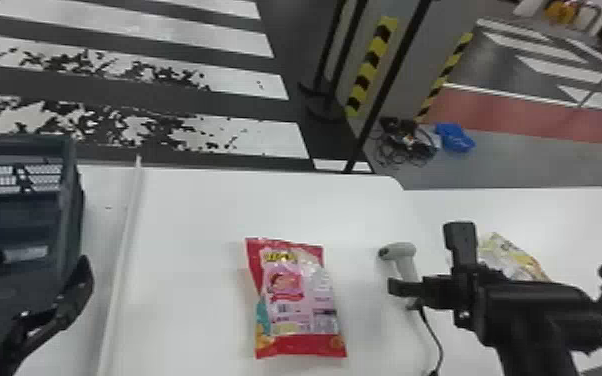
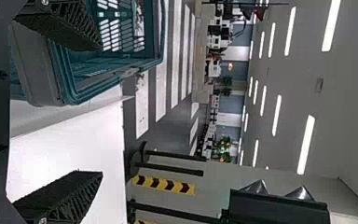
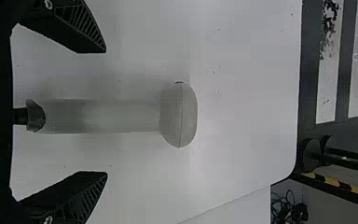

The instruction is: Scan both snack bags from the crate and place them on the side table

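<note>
We have the red snack bag [image 1: 297, 300] flat on the counter [image 1: 190, 225], lower centre; yellow bag [image 1: 512, 255] on the side counter [image 1: 555, 215], lower right. Right tool [image 1: 426, 256] apart, scanner [image 1: 404, 255] between its fingers in the wrist view. Left tool [image 1: 42, 257] apart, lower left, near the crate [image 1: 71, 200].

The right gripper [image 1: 427, 256] is poised over the handheld scanner [image 1: 398, 251], its two flat black fingers spread to either side of the handle, touching neither side. The left gripper [image 1: 42, 257], its fingers also parted, is well to the left of the scanner.
</note>
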{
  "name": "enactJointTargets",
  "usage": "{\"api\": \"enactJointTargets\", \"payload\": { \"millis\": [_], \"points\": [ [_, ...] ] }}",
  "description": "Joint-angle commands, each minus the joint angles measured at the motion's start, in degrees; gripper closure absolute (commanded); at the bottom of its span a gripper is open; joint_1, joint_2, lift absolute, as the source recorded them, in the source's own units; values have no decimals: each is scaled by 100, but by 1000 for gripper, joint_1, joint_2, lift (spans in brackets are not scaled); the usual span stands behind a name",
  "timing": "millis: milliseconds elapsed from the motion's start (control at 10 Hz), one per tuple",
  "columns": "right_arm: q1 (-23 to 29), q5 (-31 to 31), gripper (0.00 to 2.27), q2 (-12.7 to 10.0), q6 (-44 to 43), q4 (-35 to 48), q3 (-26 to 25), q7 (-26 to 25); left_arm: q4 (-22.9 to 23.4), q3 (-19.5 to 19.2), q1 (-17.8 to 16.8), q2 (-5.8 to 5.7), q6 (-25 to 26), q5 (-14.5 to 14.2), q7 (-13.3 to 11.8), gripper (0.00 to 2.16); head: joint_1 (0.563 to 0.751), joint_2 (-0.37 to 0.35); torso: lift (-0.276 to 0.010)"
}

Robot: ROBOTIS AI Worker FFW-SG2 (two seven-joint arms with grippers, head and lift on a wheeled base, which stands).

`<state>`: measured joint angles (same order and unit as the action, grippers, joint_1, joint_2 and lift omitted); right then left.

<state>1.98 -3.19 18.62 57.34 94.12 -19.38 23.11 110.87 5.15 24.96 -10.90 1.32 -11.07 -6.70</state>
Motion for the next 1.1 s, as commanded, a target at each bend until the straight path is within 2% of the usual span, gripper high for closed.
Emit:
{"api": "enactJointTargets", "payload": {
  "millis": [0, 300, 500, 700, 1000],
  "points": [
    [189, 91, 22, -104, 186, 440, -92, 0, 189, -14, 70, -9, 22, 9, 11, 39, 695, -350, -95],
    [593, 610, 22, -280, 1047, 1512, -189, 71, 418, -14, 202, -18, 40, 26, 28, 39, 695, -350, -95],
    [725, 856, 29, -324, 1663, 1917, -154, 255, 567, -85, 316, -35, 145, 26, 55, 39, 695, -322, -95],
    [725, 1383, 46, -324, 2067, 1969, -224, 484, 638, -102, 378, -35, 216, 35, 108, 39, 695, -286, -95],
    [681, 1735, 46, -315, 2207, 1890, -206, 800, 655, -102, 395, -44, 216, 35, 108, 39, 695, -231, -95]
  ]
}}
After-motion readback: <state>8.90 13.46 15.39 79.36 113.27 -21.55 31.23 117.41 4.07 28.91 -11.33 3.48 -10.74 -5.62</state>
